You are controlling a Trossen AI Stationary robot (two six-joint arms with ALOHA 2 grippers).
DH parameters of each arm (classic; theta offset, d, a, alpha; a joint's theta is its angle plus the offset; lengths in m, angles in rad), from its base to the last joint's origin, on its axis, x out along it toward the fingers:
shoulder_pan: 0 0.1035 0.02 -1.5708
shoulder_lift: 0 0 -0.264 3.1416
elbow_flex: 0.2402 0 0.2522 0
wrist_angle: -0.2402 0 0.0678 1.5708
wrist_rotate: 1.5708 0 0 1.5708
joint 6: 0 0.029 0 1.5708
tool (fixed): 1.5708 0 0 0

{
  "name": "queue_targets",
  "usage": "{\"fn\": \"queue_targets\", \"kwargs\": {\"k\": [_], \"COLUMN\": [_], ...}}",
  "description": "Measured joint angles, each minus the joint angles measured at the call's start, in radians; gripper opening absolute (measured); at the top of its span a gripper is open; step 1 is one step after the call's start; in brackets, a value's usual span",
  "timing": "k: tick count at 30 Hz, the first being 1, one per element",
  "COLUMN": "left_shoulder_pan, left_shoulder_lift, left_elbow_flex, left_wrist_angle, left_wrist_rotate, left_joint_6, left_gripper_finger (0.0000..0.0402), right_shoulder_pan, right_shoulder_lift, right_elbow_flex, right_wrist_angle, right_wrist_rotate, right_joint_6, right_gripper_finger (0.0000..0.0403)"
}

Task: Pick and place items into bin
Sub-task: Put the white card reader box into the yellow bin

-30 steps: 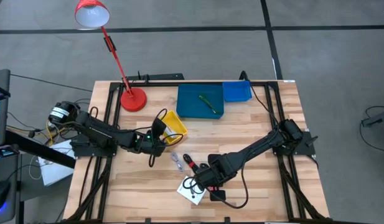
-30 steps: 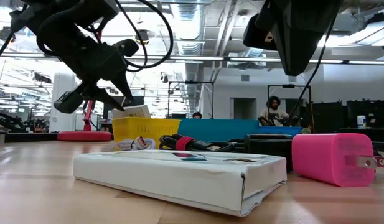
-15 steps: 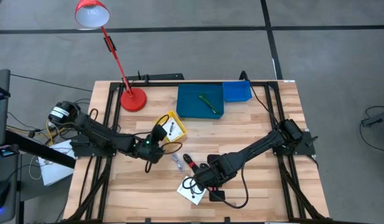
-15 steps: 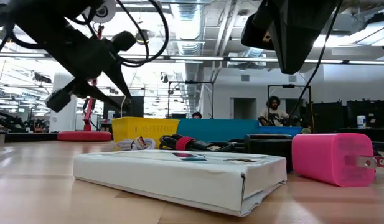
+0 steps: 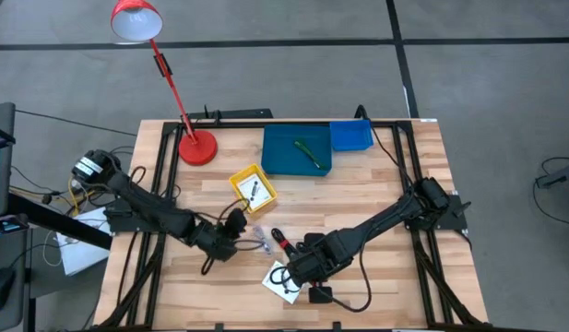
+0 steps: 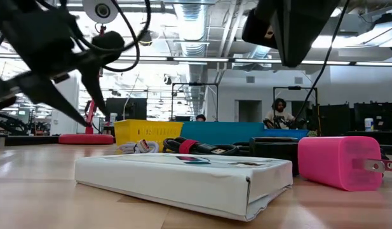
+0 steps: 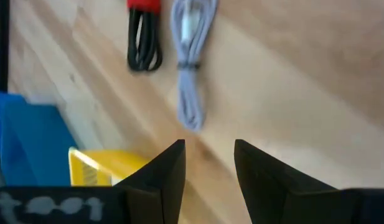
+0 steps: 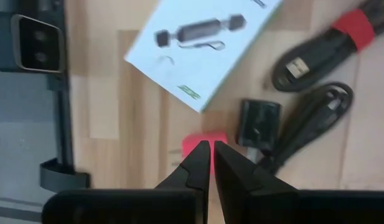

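Risk: left tool [image 5: 236,232], jaws part open and empty, hangs just left of grey cable [image 7: 192,62] at frame centre; cable is thin, tied bundle, fingers may close on wood or drag it. Right tool [image 8: 211,163] shut, empty, over pink plug [image 8: 198,142] lower centre; must open first or it shoves plug aside. Bin [image 5: 296,150] well apart, upper centre.

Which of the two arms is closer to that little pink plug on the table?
The right. Its end effector hangs directly above the pink plug, shut. The left end effector is farther off, beside the pale cable.
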Motion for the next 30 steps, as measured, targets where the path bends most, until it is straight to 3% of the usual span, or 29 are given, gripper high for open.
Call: {"fn": "queue_targets", "kwargs": {"k": [9,12,17,23,30], "left_shoulder_pan": [-0.118,-0.141,-0.168,-0.196,-0.219], "left_shoulder_lift": [0.179,0.248,0.308,0.316,0.315], "left_elbow_flex": [0.001,0.003,0.036,0.076,0.103], "left_wrist_angle": [0.18,0.221,0.229,0.275,0.281], "left_wrist_rotate": [-0.068,-0.124,-0.203,-0.187,-0.153], "left_joint_6": [-0.001,0.003,-0.009,-0.088,-0.258], "left_gripper_finger": [0.013,0.013,0.013,0.013,0.013], "right_shoulder_pan": [0.06,0.08,0.105,0.131,0.132], "right_shoulder_lift": [0.003,0.005,0.005,0.005,0.041], "right_elbow_flex": [-0.015,-0.02,-0.019,-0.019,-0.019], "right_wrist_angle": [0.1,0.103,0.112,0.13,0.14], "right_wrist_rotate": [0.079,0.136,0.142,0.15,0.16], "right_joint_6": [-0.078,-0.089,-0.085,-0.202,-0.229], "right_gripper_finger": [0.0017,0.0017,0.0017,0.0017,0.0017]}}
